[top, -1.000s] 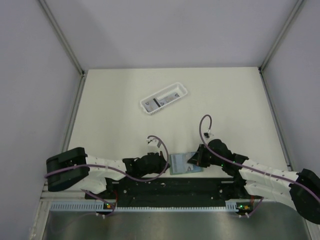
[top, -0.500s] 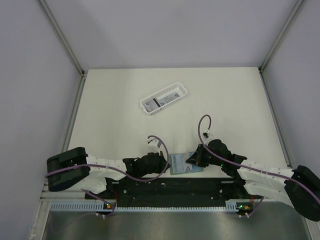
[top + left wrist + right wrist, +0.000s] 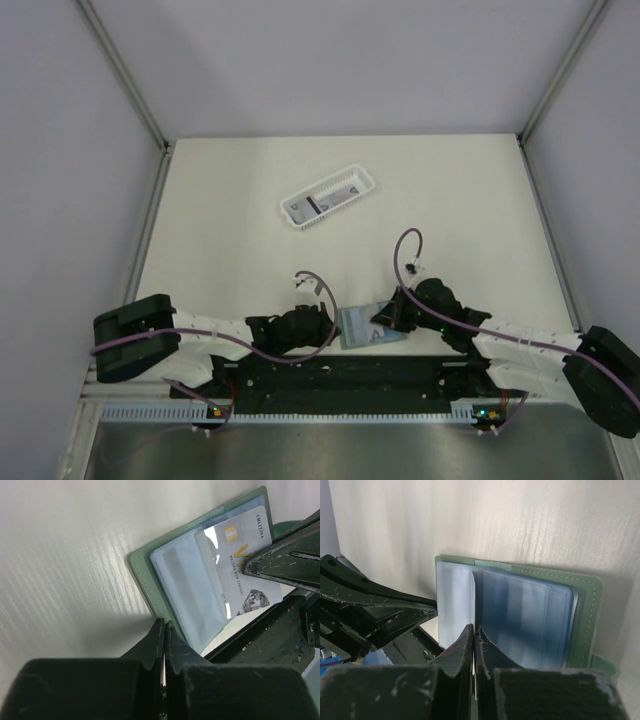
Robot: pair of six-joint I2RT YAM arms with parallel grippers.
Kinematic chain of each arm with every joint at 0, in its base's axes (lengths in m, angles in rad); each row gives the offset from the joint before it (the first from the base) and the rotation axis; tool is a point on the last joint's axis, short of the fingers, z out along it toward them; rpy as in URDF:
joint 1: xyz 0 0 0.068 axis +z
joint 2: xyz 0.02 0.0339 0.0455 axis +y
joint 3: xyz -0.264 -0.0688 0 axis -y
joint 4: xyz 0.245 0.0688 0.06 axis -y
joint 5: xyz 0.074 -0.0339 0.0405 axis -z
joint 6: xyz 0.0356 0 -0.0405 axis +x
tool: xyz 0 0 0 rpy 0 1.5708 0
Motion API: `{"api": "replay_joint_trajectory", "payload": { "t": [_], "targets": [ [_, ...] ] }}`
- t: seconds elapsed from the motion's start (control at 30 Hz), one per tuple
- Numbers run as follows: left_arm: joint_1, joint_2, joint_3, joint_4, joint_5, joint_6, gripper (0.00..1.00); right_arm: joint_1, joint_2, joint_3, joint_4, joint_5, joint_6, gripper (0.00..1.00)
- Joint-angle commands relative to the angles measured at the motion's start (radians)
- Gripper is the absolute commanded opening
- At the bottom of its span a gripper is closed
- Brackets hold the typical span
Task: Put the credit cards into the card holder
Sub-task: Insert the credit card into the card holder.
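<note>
1. The card holder [image 3: 366, 328] lies open and flat at the bottom centre of the overhead view, right by the arm bases, with a gripper crowding in from each side
2. Left gripper [image 3: 163, 626]: fingers pressed together with nothing obvious between them. The tip is right at the holder's green edge, and I can't tell if it's actually touching
3. Right gripper [image 3: 473, 629]: fingers squeezed together too, tip over the middle of the open holder. In the left wrist view its tip sits on a card [image 3: 243, 532] in the upper right of the frame. I can't tell if it's nipping the card or just pressing on it
4. That card looks partway under the clear blue sleeve, with a good chunk showing past the sleeve's edge
5. So I'd say the step in hand is sliding this card home. The next move calls for a gentle push along the sleeve, with the left holding the holder down so it doesn't skate on the table [image 3: 450, 200]
6. More cards [image 3: 323, 202] sit in the white basket [image 3: 289, 219] at upper centre, well apart from the holder, so there's plenty left to do
</note>
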Motion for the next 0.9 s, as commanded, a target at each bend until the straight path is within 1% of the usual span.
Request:
{"api": "replay_joint_trajectory", "payload": {
  "t": [0.0, 0.13, 0.3, 0.6, 0.87],
  "targets": [
    [0.001, 0.014, -0.003, 0.019, 0.009, -0.001, 0.00, -0.008, -0.027, -0.005, -0.021, 0.067, -0.043, 0.00],
    [0.001, 0.019, -0.003, 0.025, 0.007, -0.001, 0.00, -0.008, -0.018, -0.003, -0.026, 0.070, -0.052, 0.00],
    [0.001, 0.020, -0.002, 0.025, 0.009, 0.001, 0.00, -0.008, 0.019, -0.009, 0.015, 0.051, -0.054, 0.00],
    [0.001, 0.022, 0.000, 0.027, 0.012, -0.001, 0.00, -0.006, 0.139, -0.025, 0.161, -0.044, -0.037, 0.00],
    [0.001, 0.023, -0.002, 0.027, 0.009, -0.001, 0.00, -0.005, 0.197, -0.035, 0.258, -0.133, -0.034, 0.00]
  ]
}}
